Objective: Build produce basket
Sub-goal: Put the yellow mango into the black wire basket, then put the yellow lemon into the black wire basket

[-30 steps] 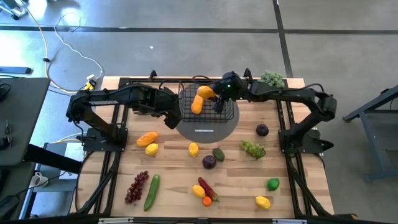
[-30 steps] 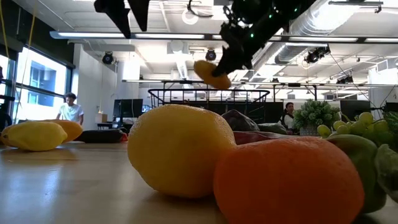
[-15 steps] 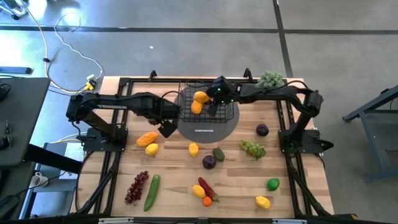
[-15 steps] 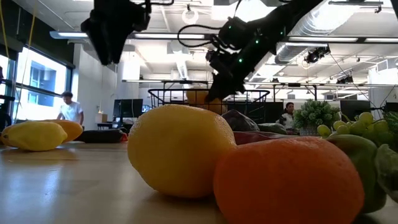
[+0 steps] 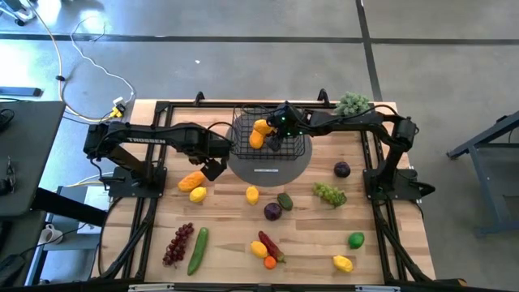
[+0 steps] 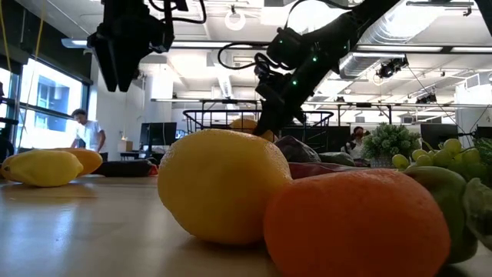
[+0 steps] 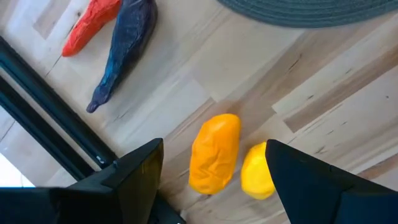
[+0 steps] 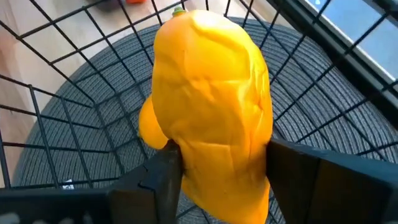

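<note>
I see a wrinkled orange mango [image 8: 211, 118] inside the black wire basket [image 5: 243, 122], which sits on the round grey mat [image 5: 268, 166] at the table's twelve o'clock. The wooden table [image 5: 389, 243] carries scattered fruit; the low view shows an open workshop room behind. My right gripper [image 5: 274, 138] has its fingers [image 8: 158, 177] pinching the mango. The left gripper [image 5: 212, 168] hangs with fingers spread, empty, over another mango [image 7: 214, 152].

round grey mat [image 5: 268, 169], potted plant [image 5: 354, 102], person [image 6: 86, 132]
</note>
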Controlling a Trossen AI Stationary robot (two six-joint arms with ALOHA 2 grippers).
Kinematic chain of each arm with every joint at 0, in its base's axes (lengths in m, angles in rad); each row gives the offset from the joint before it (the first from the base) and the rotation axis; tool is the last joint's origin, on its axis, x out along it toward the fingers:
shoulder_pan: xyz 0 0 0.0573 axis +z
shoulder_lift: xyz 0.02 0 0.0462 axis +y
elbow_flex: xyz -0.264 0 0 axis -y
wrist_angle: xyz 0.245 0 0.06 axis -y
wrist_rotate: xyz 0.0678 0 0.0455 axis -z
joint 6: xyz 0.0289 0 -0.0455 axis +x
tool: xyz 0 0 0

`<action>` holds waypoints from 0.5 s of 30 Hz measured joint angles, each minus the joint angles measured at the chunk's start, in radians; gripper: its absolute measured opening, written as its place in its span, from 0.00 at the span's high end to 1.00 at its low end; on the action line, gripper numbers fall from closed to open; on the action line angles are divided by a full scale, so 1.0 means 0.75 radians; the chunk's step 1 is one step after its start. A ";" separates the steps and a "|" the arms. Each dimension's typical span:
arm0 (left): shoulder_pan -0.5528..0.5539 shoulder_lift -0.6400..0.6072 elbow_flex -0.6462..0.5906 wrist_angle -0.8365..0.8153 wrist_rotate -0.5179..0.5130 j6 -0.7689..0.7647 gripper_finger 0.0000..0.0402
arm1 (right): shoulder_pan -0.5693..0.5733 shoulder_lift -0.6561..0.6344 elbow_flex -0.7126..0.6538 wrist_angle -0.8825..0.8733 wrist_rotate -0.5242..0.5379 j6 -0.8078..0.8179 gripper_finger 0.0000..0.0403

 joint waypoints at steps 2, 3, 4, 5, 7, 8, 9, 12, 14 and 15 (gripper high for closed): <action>0.000 0.000 0.000 0.001 0.007 0.065 0.33 | 0.000 0.000 0.000 -0.002 -0.001 0.025 0.50; -0.001 0.000 0.000 0.003 0.015 0.087 0.33 | 0.000 0.000 0.000 -0.002 -0.001 0.036 0.47; -0.004 0.000 0.000 0.007 0.015 0.095 0.33 | 0.000 0.000 0.000 -0.002 -0.001 0.046 0.44; -0.008 0.000 0.000 0.013 0.015 0.101 0.33 | 0.000 0.000 0.000 -0.002 0.000 0.064 0.41; -0.018 0.000 0.000 0.031 0.016 0.135 0.33 | 0.000 0.000 0.000 -0.002 0.001 0.084 0.37; -0.026 0.000 0.000 0.043 0.016 0.156 0.32 | 0.000 0.000 0.000 -0.002 0.001 0.094 0.36; -0.033 0.000 0.000 0.052 0.016 0.175 0.32 | 0.000 0.000 0.000 -0.002 0.001 0.096 0.35; -0.056 0.000 0.000 0.062 0.016 0.224 0.32 | 0.000 -0.001 0.000 -0.002 0.001 0.096 0.34; -0.067 0.000 0.001 0.065 0.017 0.251 0.32 | 0.000 -0.001 0.000 -0.003 0.001 0.096 0.34; -0.070 0.000 0.001 0.067 0.019 0.263 0.32 | 0.000 -0.001 0.000 -0.003 0.001 0.096 0.34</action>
